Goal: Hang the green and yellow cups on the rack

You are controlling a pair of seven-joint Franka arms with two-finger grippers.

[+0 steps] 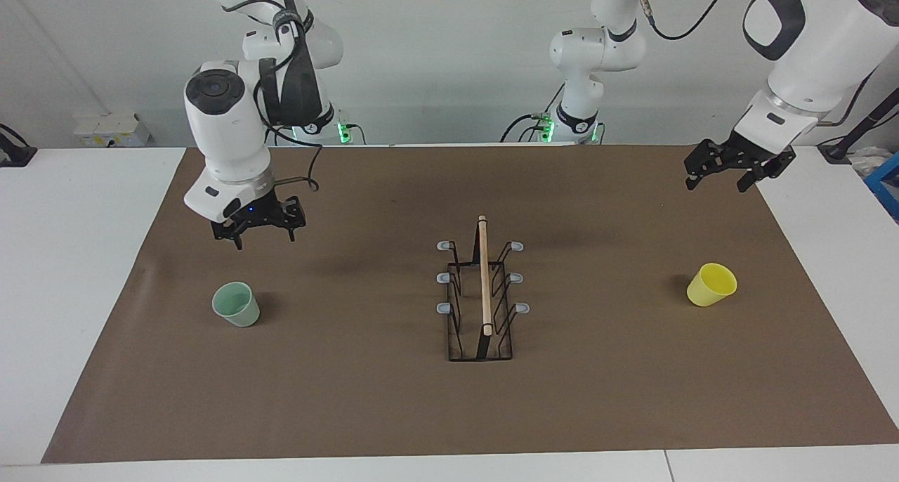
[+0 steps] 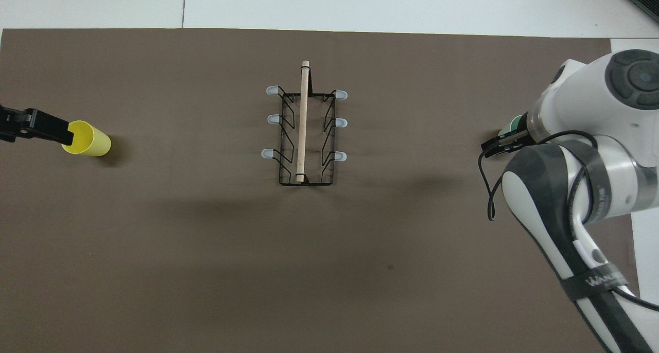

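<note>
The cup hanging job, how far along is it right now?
Nothing is hung yet: the rack has all its prongs bare. The green cup and the yellow cup both stand on the mat, one at each end. The right gripper hovers open above the green cup, and the left gripper hovers open above the yellow one. Both grasps and both hangings remain.

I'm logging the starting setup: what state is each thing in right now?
green cup: upright on the mat, free.
yellow cup: upright, on the mat, free.
rack: standing, all prongs bare.
right gripper: open, above the green cup.
left gripper: open, raised above the yellow cup.
</note>
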